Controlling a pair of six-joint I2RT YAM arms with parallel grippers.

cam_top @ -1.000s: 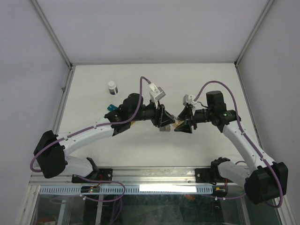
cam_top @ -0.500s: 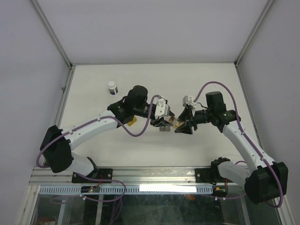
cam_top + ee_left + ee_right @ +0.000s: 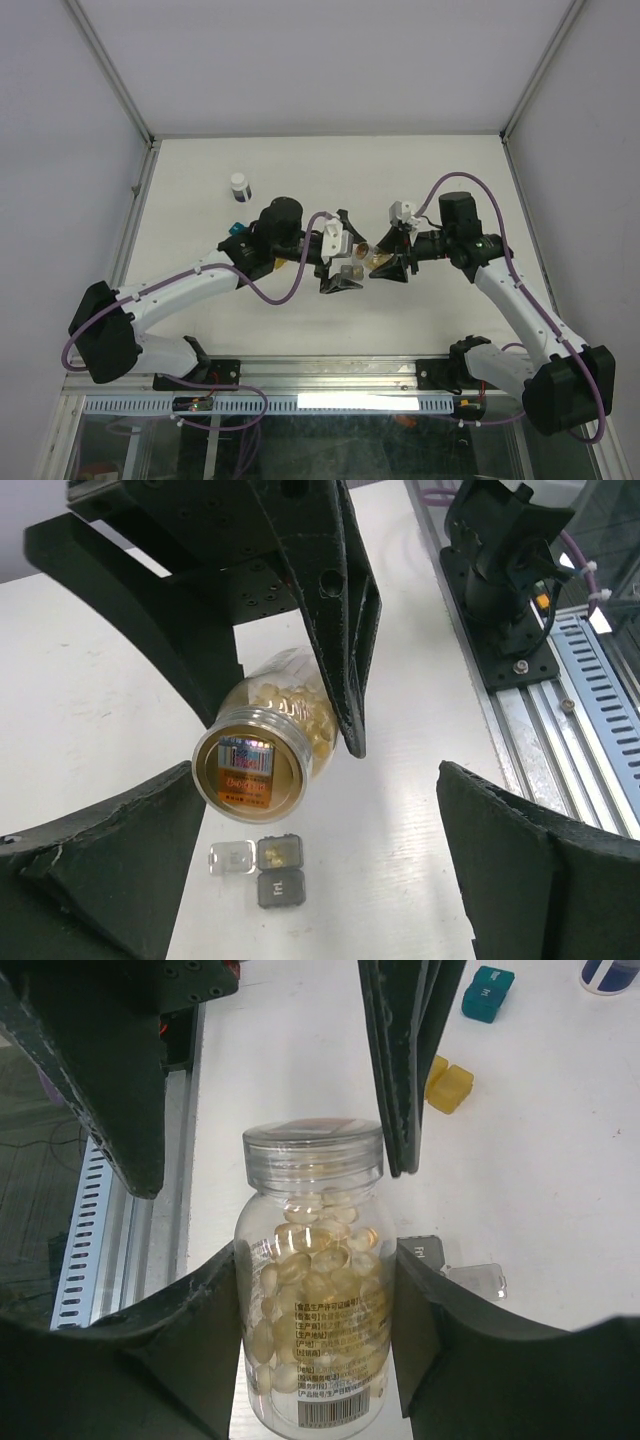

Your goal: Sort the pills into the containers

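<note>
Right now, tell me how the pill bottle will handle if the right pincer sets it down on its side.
The pill bottle is round, so lying on its side it would probably roll. Its clear wall looks smooth and hard, likely slippery in the right pincer gripping its sides. Packed with capsules, it is probably fairly heavy for its size.

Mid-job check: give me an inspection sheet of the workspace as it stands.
Surface: white table, no spills seen.
Job's things: gray box lid open, on table near bottle; bottle capped, full of capsules; yellow box and teal box by the left arm.
Clutter: small white-capped jar, back left.
Grippers: left gripper open, facing the cap; right gripper shut on bottle.
Cables: purple cables loop off both arms, no snag seen.
Surroundings: white walls, metal rail at near edge.
</note>
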